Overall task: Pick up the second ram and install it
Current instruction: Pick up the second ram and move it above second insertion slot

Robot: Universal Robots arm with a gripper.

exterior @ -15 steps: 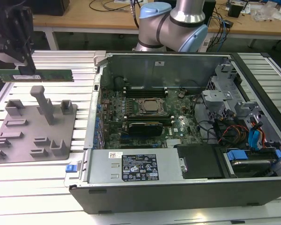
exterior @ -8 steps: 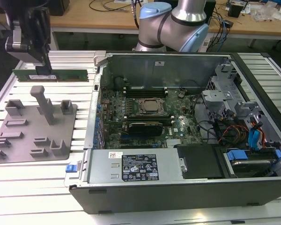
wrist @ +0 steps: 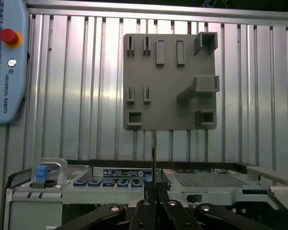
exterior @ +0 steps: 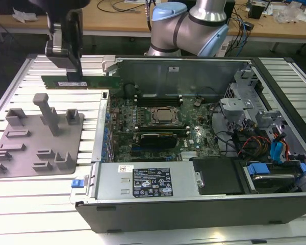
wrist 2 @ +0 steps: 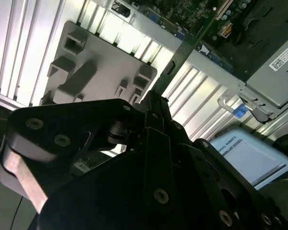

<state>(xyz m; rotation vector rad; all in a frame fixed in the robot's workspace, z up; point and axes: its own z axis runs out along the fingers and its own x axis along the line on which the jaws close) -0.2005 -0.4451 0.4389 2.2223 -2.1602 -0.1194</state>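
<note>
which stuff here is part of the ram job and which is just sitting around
In the job: second ram, held by the tool; open computer case; motherboard.
Lying about: grey fixture plate; teach pendant; power supply.

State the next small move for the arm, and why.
Likely carry the second ram toward the exterior view's right, over the motherboard: the pincer holds it level in the air near the case's wall, not yet over the board.
</note>
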